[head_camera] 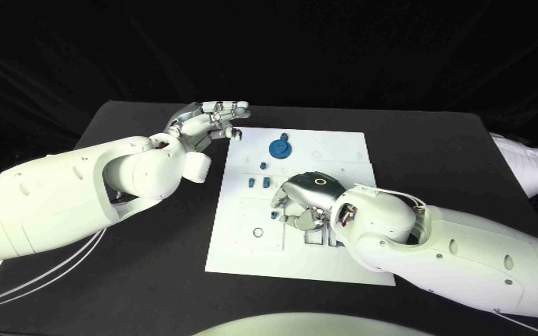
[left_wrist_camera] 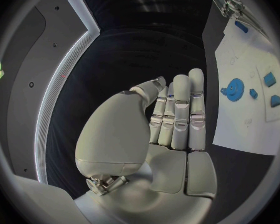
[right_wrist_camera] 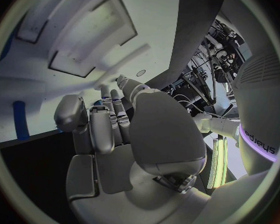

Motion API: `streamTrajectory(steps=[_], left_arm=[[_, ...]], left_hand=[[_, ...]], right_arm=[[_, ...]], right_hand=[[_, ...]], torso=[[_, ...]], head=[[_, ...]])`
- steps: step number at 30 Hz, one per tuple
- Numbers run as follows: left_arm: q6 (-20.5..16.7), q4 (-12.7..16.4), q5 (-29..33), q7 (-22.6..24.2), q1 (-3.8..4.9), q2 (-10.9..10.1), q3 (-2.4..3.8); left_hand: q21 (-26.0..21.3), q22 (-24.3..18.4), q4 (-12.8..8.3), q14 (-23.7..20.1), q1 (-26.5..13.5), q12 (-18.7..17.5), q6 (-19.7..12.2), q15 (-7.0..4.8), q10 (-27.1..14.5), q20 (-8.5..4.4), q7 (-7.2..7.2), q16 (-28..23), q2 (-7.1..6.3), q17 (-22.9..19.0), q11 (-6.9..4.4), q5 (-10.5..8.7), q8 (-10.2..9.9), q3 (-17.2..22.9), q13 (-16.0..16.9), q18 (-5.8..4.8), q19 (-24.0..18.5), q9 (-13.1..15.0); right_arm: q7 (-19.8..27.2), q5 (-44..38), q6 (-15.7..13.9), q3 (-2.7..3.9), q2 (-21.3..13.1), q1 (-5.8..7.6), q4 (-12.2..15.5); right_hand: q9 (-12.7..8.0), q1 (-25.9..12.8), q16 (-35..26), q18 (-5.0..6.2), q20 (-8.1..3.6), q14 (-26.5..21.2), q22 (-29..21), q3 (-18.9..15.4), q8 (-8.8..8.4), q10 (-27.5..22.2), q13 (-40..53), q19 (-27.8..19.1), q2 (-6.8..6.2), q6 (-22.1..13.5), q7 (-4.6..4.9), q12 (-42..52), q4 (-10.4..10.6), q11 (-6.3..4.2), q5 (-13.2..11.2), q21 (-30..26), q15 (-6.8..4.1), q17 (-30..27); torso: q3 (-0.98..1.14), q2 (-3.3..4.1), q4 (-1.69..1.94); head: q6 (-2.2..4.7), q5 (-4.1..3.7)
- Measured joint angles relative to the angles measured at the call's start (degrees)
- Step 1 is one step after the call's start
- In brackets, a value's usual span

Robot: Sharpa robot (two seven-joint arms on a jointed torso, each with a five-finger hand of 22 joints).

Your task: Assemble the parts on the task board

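parts point(head_camera: 279, 148) on task board point(head_camera: 337, 145)

Right hand point(head_camera: 305, 200) over task board point(head_camera: 337, 149)

The right hand point(head_camera: 309, 196) is covering the middle of the task board point(head_camera: 337, 145), hiding whatever is lying under its fingers point(head_camera: 294, 213); the small blue parts point(head_camera: 259, 183) are showing too small to identify
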Motion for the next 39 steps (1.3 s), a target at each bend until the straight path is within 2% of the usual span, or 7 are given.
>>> streamTrajectory(steps=[7, 8, 14, 19, 24, 36, 39], left_arm=[[0.09, -0.08, 0.0, -0.07, -0.01, -0.1, -0.03], [0.11, -0.08, 0.0, -0.08, -0.01, -0.1, -0.03], [0.22, -0.08, 0.0, -0.13, -0.01, -0.1, -0.04], [0.31, -0.03, 0.0, -0.16, -0.01, -0.08, -0.06], [0.43, -0.03, 0.0, -0.19, -0.03, -0.04, -0.09], [0.64, -0.05, 0.0, -0.3, -0.06, 0.03, -0.14], [0.67, -0.05, 0.0, -0.32, -0.07, 0.03, -0.15]], left_hand=[[-0.27, -0.05, 0.0, -0.08, 0.0, 0.0, 0.0, 0.08, 0.0, 0.0, 0.0, 0.0, 0.0, 0.0, 0.0, 0.0, 0.0, 0.0, 0.0, 0.01, 0.0, 0.0], [-0.27, -0.05, 0.0, -0.08, 0.0, 0.0, 0.0, 0.08, 0.0, 0.0, 0.0, 0.0, 0.0, 0.0, 0.0, 0.0, 0.0, 0.0, 0.0, 0.01, 0.0, 0.0], [-0.27, -0.04, 0.0, -0.08, 0.0, 0.0, 0.0, 0.08, 0.0, 0.0, 0.0, 0.0, 0.0, 0.0, 0.0, 0.0, 0.0, 0.0, 0.0, 0.01, 0.0, 0.01], [-0.27, -0.04, 0.0, -0.09, 0.0, 0.0, 0.0, 0.09, 0.0, 0.0, 0.0, 0.0, 0.0, -0.05, 0.0, 0.0, 0.0, 0.0, 0.01, 0.0, 0.0, 0.01], [-0.27, -0.04, 0.0, -0.09, 0.0, 0.0, 0.0, 0.09, 0.0, 0.0, 0.0, 0.0, 0.0, -0.05, 0.0, 0.0, 0.0, 0.0, 0.01, 0.01, 0.0, 0.01], [-0.27, -0.04, 0.0, -0.09, 0.0, 0.0, 0.0, 0.1, 0.0, 0.0, 0.0, 0.0, 0.0, -0.05, 0.0, 0.0, 0.0, 0.0, 0.01, 0.01, 0.0, 0.01], [-0.27, -0.04, 0.0, -0.09, 0.0, 0.0, 0.0, 0.1, 0.0, 0.0, 0.0, 0.0, 0.0, -0.04, 0.0, 0.0, 0.0, 0.0, 0.01, 0.0, 0.0, 0.01]], right_arm=[[-0.4, -0.1, -1.96, 2.19, -4.49, 0.21, 3.43], [-0.52, -0.1, -2.14, 2.39, -5.19, 0.38, 3.73], [-1.64, -0.1, -2.77, 3.15, -9.5, 2.45, 4.66], [-2.53, -0.1, -2.75, 3.23, -11.91, 3.28, 4.77], [-3.45, -0.17, -2.22, 3.28, -13.42, 3.62, 4.58], [-4.47, -0.51, 0.33, 3.23, -12.87, 3.68, 3.09], [-4.49, -0.51, 1.01, 3.19, -12.35, 3.61, 2.64]], right_hand=[[0.0, 0.1, -0.43, 0.0, 0.0, 0.0, -0.26, -0.83, 0.0, 0.18, 0.06, 0.0, -0.33, 0.0, 0.0, 0.3, -0.02, -0.18, 0.0, -0.32, 0.0, -0.52], [0.0, -0.03, -0.44, 0.0, 0.05, -0.04, -0.47, -1.27, 0.0, -0.07, 0.06, -0.05, -0.46, -0.01, -0.26, 0.3, 0.0, -0.4, -0.09, -0.48, 0.04, -0.76], [-0.11, 0.1, -1.68, -0.01, 0.33, -0.01, -2.23, -4.94, 0.0, -3.12, 0.05, -0.93, -0.85, -0.87, -1.27, 0.3, 0.46, 0.41, -0.9, -1.82, 0.81, -2.36], [-0.16, 0.41, -1.77, -0.01, 0.51, -0.01, -2.57, -6.98, 0.0, -3.61, 0.05, -1.12, -1.13, -1.36, -1.76, 0.3, 0.95, 0.34, -0.9, -2.04, 0.81, -2.58], [-0.16, 0.91, -1.77, -0.01, 0.51, -0.01, -2.65, -7.91, 0.0, -3.81, 0.05, -1.12, -0.89, -1.31, -1.79, 0.54, 1.42, 0.15, -1.13, -2.26, 0.81, -2.7], [-0.16, 2.47, -1.77, -0.01, 0.51, -0.01, -2.96, -8.93, 0.0, -2.05, 0.12, -1.12, 0.67, -0.72, -2.37, 2.5, 2.13, -0.27, -1.13, -2.49, 0.81, -2.83], [-0.03, 3.07, -1.77, -0.01, 0.16, -0.09, -2.84, -8.75, 0.12, -0.1, 0.11, -0.76, 1.27, 0.53, -1.95, 3.5, 2.31, -0.73, -1.13, -2.49, 0.45, -2.8]], torso=[[0.03, -0.01, -0.11], [0.03, -0.02, -0.13], [0.01, -0.03, -0.13], [0.01, -0.03, -0.1], [0.0, -0.03, -0.12], [-0.01, 0.0, -0.07], [-0.02, 0.01, -0.08]], head=[[0.38, -0.37], [0.44, -0.46], [0.82, -1.15], [1.05, -1.57], [1.22, -1.81], [1.37, -2.13], [1.33, -2.03]])
